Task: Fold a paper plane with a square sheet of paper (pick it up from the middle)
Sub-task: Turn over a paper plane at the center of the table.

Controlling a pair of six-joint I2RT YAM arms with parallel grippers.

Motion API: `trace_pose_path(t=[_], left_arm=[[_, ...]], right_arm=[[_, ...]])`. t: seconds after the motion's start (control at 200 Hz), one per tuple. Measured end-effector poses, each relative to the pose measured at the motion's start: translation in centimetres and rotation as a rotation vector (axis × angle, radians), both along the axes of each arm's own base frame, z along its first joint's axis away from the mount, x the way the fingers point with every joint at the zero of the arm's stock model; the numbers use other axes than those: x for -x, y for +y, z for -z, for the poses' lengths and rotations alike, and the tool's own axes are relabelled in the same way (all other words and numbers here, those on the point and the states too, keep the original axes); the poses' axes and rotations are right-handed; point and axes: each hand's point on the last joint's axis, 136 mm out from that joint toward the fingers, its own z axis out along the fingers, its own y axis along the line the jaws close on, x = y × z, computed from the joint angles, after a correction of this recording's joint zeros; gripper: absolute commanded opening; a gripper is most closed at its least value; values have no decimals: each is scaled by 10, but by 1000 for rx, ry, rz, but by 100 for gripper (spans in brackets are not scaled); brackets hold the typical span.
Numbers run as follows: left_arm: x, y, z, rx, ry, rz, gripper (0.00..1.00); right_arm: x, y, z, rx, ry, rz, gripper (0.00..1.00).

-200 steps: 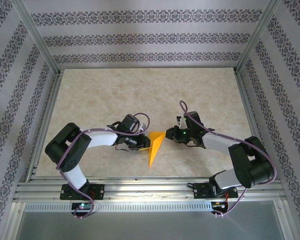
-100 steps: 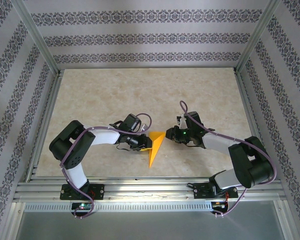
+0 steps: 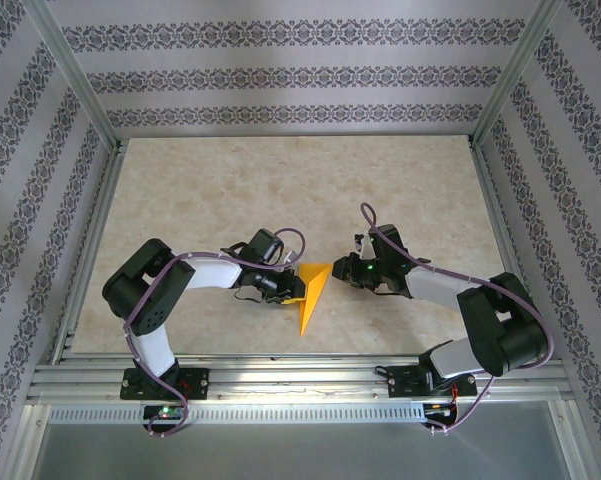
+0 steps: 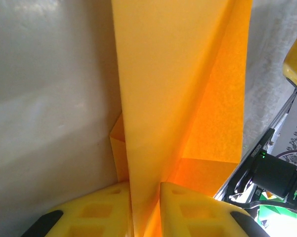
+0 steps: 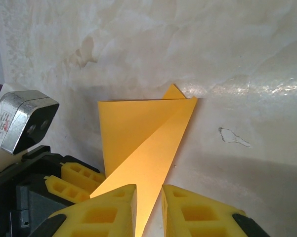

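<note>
The square sheet of paper is folded into an orange pointed wedge on the table's near middle, its tip toward the arm bases. My left gripper comes in from the left and is closing on the wedge's left edge. In the left wrist view the paper stands up between the yellow fingers of the left gripper. My right gripper meets the wedge's upper right corner. In the right wrist view the paper narrows into the gap of the right gripper, which is part open.
The beige marbled table stretches free behind the paper. Aluminium rails run along the near edge, and patterned walls close in the other sides. The two grippers are within a hand's width of each other.
The left arm's elbow has shifted a little to the right, toward the paper, and its jaws have narrowed slightly. The paper and the right arm have stayed where they were.
</note>
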Motion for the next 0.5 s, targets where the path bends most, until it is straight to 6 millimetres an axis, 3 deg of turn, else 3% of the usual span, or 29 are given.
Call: trace_pose_path(t=[0.11,0.315,0.5], left_arm=[[-1,-2,0,8,-3,0,19],[-5,-5,-4,30,-15,-13,0],[-8,-3,-18,60,-69,-40,0]], right_arm=[[0,0,0,-2,4,4,21],[-1,-1,1,5,1,13,21],[1,-11,-4,21,-27,68,29]])
